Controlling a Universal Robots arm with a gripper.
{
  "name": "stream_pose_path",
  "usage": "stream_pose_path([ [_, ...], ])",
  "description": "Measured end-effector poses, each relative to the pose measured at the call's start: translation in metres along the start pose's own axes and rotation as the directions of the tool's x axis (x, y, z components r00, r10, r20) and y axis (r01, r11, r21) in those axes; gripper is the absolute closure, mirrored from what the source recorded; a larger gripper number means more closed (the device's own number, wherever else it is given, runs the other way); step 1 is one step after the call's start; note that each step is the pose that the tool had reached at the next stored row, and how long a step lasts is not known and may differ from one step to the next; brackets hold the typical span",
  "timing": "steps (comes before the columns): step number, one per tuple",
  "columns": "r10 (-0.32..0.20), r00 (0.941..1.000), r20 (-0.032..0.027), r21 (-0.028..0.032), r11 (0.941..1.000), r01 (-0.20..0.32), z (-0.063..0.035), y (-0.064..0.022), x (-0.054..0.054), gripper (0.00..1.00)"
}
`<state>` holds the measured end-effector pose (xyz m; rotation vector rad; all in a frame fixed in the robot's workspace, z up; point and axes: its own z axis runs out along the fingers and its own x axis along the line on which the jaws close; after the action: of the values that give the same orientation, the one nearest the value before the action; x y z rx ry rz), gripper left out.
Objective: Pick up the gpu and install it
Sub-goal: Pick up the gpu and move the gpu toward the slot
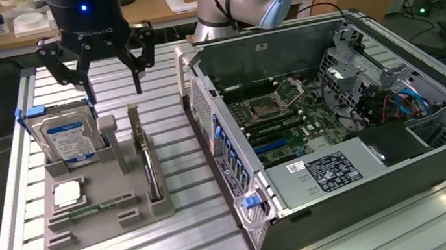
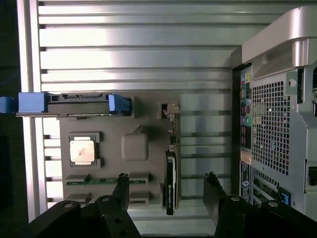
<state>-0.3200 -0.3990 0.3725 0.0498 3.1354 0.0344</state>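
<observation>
Nothing is being held yet: the black jaws are hovering open over the thin dark gpu card (image 1: 153, 174), which is standing uninstalled in the grey plastic tray (image 1: 90, 237).

Your gripper (image 1: 112, 83) hung with fingers spread above the grey holder (image 1: 102, 232), where your gpu (image 1: 151, 171) stood on edge between the hard drive (image 1: 67, 139) and the open computer case (image 1: 373, 194).

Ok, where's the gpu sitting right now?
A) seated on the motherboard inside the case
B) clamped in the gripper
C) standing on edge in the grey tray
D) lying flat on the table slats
C: the gpu stands on edge in a slot of the grey tray, while the gripper hovers open above the tray, holding nothing.
</observation>
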Motion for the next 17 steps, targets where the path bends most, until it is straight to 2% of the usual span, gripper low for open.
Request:
stream_pose_path([
  [7, -0.01, 0.9999, 0.0, -0.0002, 0.9999, 0.01, 0.0104, -0.0073, 0.0, 0.29],
  [14, -0.019, 0.9998, 0.0001, -0.0002, 0.9998, 0.019, 0.023, -0.0098, 0.0, 0.29],
  [17, -0.002, 1.0, 0.0021, -0.0002, 1.0, 0.002, 0.0285, -0.0103, 0.0, 0.29],
])
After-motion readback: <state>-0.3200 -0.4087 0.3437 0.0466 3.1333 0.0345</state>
